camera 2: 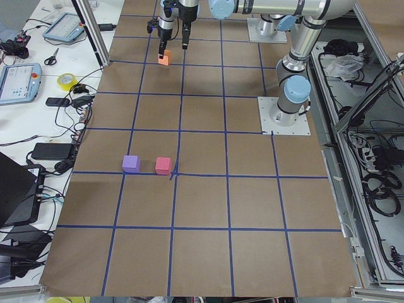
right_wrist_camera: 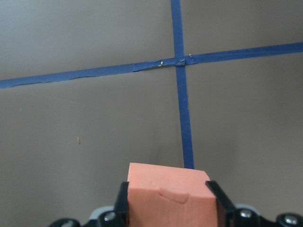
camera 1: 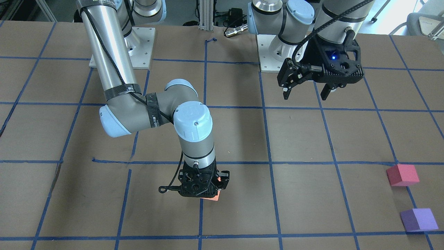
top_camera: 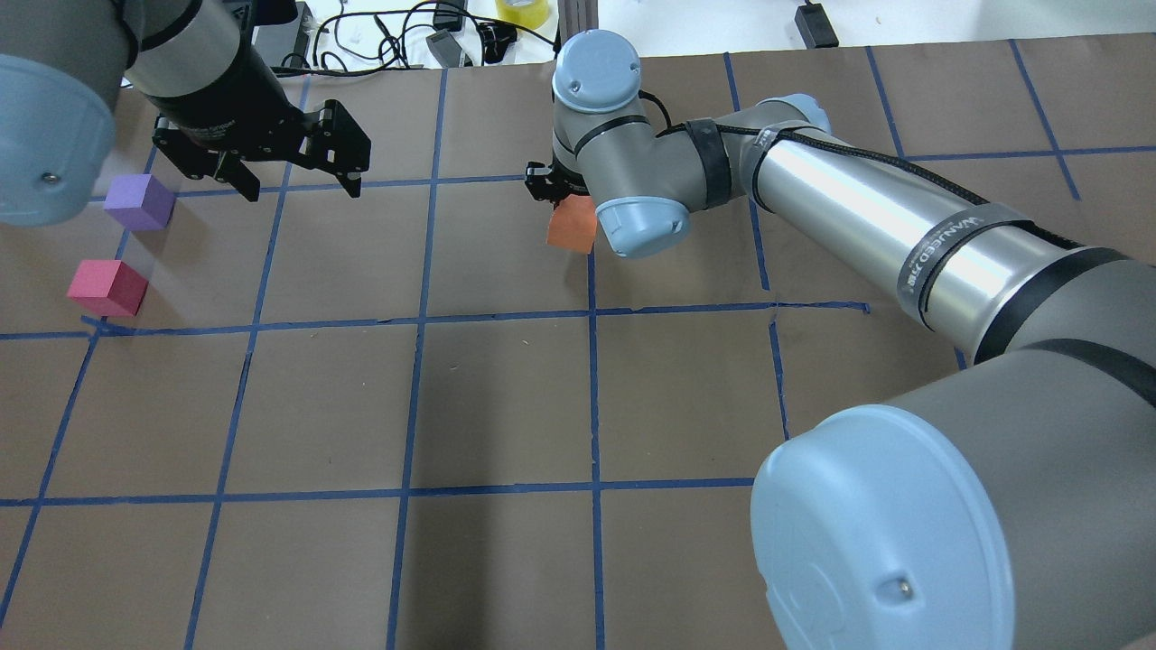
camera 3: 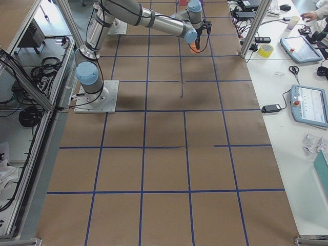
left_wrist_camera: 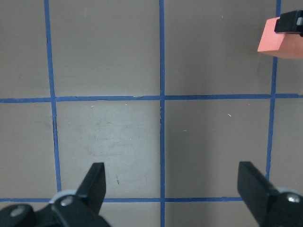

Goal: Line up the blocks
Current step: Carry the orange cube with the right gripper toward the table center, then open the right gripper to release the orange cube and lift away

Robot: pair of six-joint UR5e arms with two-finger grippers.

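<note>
My right gripper [camera 1: 208, 195] is shut on the orange block [camera 1: 213, 198] and holds it low over a blue tape line. The block does not touch the table. In the right wrist view the orange block [right_wrist_camera: 168, 191] sits between the two fingers. The pinkish-red block [top_camera: 107, 287] and the purple block [top_camera: 140, 201] stand side by side, apart, at the table's left end. My left gripper [top_camera: 302, 191] is open and empty, hanging above the table to the right of the purple block. The left wrist view shows the orange block [left_wrist_camera: 273, 38] at its top right.
The brown table [top_camera: 506, 406] carries a grid of blue tape lines. Cables, a tape roll [top_camera: 522, 11] and devices lie beyond the far edge. The two arm bases [camera 1: 121, 48] are bolted on at the robot's side.
</note>
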